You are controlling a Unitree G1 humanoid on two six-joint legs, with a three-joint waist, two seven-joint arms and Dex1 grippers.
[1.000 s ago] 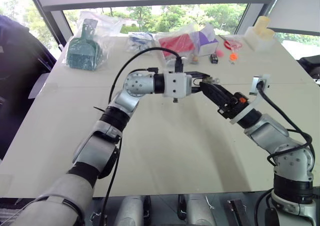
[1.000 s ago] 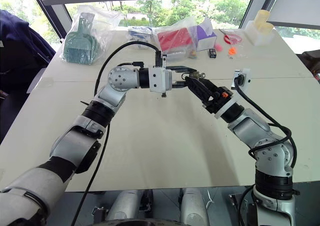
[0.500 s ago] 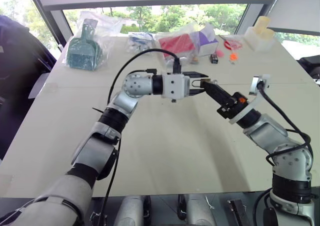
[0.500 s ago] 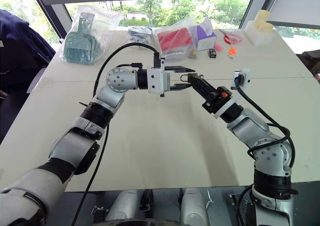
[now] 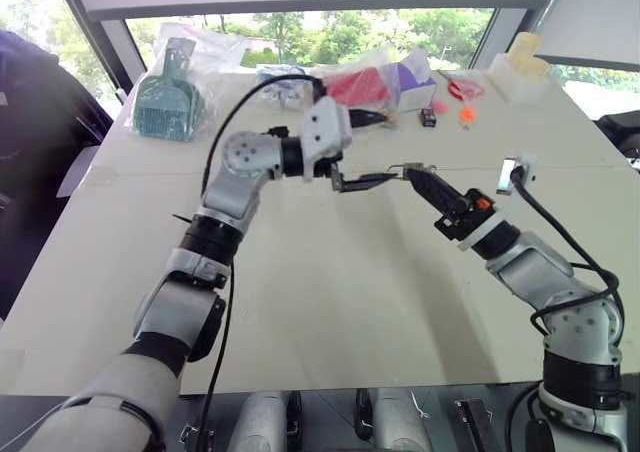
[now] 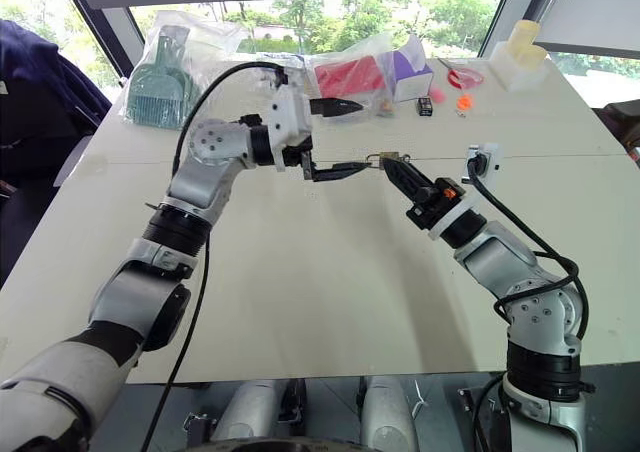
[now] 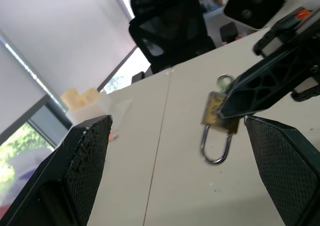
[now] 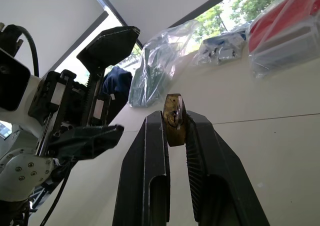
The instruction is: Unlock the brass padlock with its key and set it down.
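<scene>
Padlock, a small brass block with a thin silvery shackle loop, sits pinched between the tips of the right gripper, held above the middle of the pale, smooth table. Just to its left the left gripper hangs spread wide and empty, its textured black fingers apart from the lock. Bagged goods line the far edge; the near tabletop is bare.

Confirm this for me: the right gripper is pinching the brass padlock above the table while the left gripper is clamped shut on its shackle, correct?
Not quite. The right gripper does pinch the brass padlock, but the left gripper is open and apart from it; the left wrist view shows the shackle hanging free.
</scene>
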